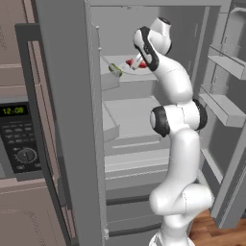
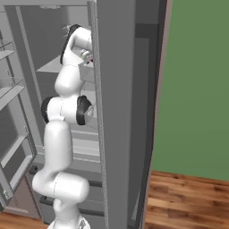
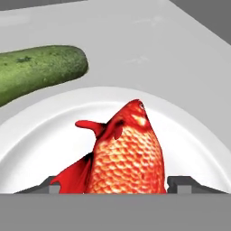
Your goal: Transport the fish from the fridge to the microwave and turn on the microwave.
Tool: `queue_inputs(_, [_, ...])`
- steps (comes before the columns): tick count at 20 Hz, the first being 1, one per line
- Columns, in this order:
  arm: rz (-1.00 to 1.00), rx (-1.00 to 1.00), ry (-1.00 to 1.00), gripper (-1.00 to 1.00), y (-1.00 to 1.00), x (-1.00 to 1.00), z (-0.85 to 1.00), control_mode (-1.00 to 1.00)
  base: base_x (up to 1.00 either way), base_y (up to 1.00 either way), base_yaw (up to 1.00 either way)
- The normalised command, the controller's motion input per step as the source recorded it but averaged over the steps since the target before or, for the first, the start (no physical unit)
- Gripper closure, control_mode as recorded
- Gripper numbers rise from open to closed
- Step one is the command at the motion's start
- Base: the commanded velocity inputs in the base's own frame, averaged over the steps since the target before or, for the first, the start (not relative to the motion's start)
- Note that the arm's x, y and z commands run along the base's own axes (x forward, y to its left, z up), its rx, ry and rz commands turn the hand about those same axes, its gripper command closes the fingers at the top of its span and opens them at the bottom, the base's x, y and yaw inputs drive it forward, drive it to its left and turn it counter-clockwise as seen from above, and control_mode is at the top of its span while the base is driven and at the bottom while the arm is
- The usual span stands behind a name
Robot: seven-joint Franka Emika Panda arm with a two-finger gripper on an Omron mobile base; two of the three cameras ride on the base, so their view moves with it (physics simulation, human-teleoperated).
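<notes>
- Red-orange fish [image 3: 128, 153] is lying on a white plate [image 3: 36, 144] on an upper shelf [image 1: 144, 77] inside the fridge [image 1: 67, 115], with a green cucumber-looking veg [image 3: 38, 70] just beside the plate.
- From the hand view I've got the jaws [image 3: 115, 184] spread apart, one dark fingertip [image 3: 49, 185] on each side of the fish's body, so they're released and grasping nothing yet. Can't tell whether the tips are touching the plate.
- My read is that the step in hand is the grab. I'd keep the fish centred between the tips, go down just enough to get around the thick part of the body, then close gently. It's slim and probably slides easily on that plate.
- I'd avoid pinching the tail fin or the side fin; the mid-body looks like the surest hold.
- Lift straight up before pulling back, so I don't drag the plate or bump the veg.
- Backing out needs care: in the base views the arm is reaching deep between the open doors, and the door bins [image 1: 226, 103] are close on the right.
- Microwave [image 1: 19, 139] is just left of the fridge, so it's a short carry afterwards.
- Writing: the only thing I can read is the microwave's green display [image 1: 13, 111], which looks like 12:08. Button labels are too blurry, and I see no brand names.
</notes>
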Motion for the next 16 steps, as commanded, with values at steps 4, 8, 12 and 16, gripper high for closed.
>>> queue_inputs(4, [0.03,0.00,-0.09,1.00,0.00,-0.27,0.00,-1.00,0.00,0.00,0.00])
queue_inputs(8, [0.00,0.00,-0.12,1.00,0.02,-0.29,-0.01,-1.00,0.00,0.00,0.00])
queue_inputs(12, [0.00,0.00,-0.04,1.00,0.13,-0.18,0.00,-1.00,0.00,0.00,0.00])
queue_inputs(16, [0.00,0.00,-0.01,1.00,0.09,-0.24,0.00,-1.00,0.00,0.00,0.00])
